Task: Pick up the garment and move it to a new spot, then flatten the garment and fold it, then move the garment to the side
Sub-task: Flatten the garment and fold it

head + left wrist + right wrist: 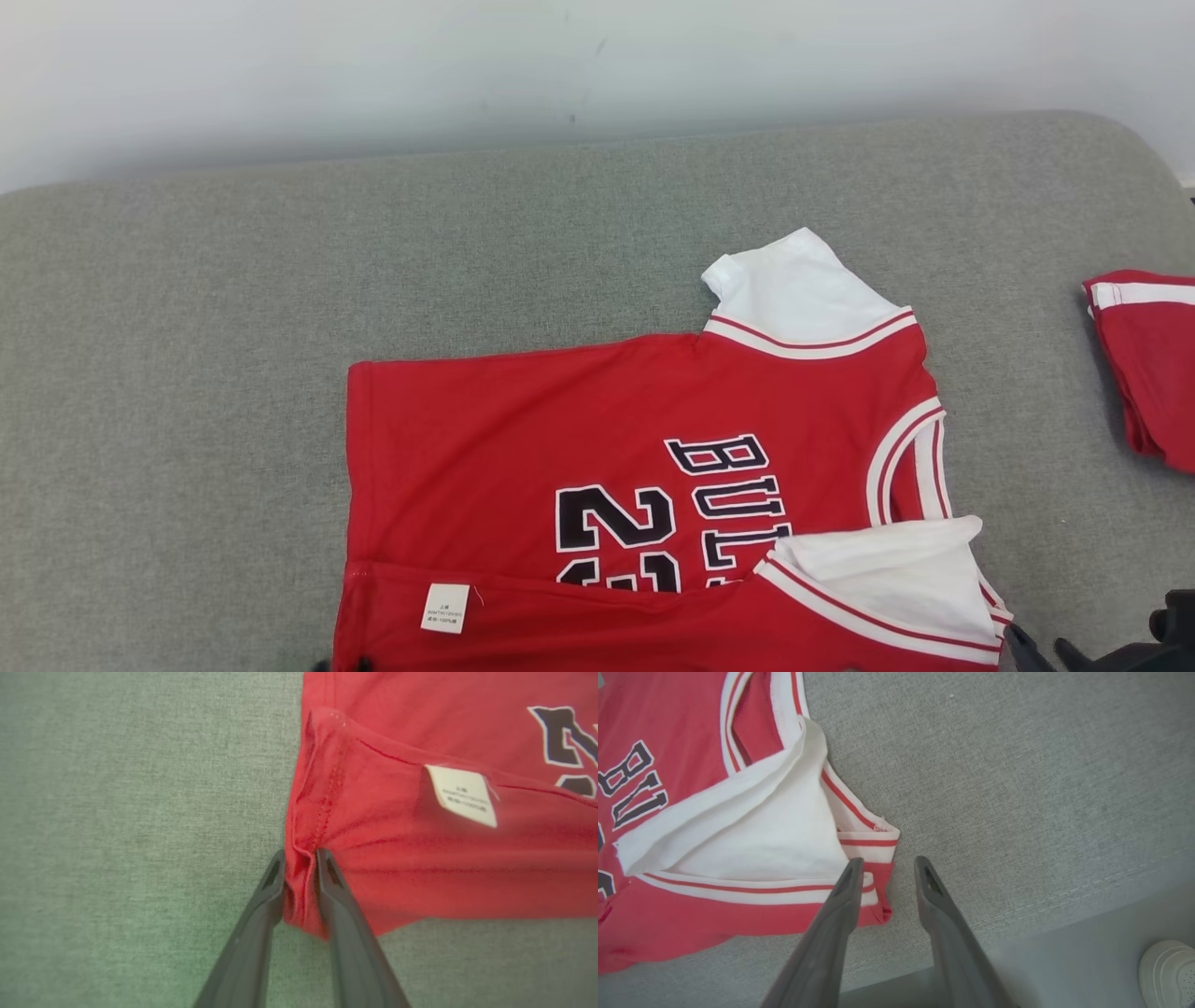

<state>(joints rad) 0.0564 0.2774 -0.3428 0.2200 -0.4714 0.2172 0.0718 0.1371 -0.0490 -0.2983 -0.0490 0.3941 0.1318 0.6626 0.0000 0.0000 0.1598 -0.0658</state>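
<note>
A grey woven-fabric padded cushion (187, 373) with a rounded far corner is seen in the head view, set against a plain pale wall (373, 75). In the right wrist view a stitched seam runs along the cushion's near edge, and beyond it a smooth grey floor (1064, 970) is shown, with a white shoe (1169, 963) at the corner of that view.

The red jersey with white sleeves and black lettering (523, 439) is spread on the cushion toward its near edge, right of the middle. Its near side is folded over onto the front, so that a small white care label (444, 608) is exposed. A second red garment with white trim (1153, 364) lies well apart at the far right.

In the left wrist view the jaws of the left gripper (300, 851) are parted narrowly around a bunched ridge of the jersey's stitched hem, which is touched on both sides. Whether the cloth is clamped or merely lies between them cannot be told.

The jaws of the right gripper (887, 858) are spread wider and nothing is held. One finger crosses the red-and-white striped sleeve corner, while part of that corner and a strip of bare cushion are seen between the tips.
</note>
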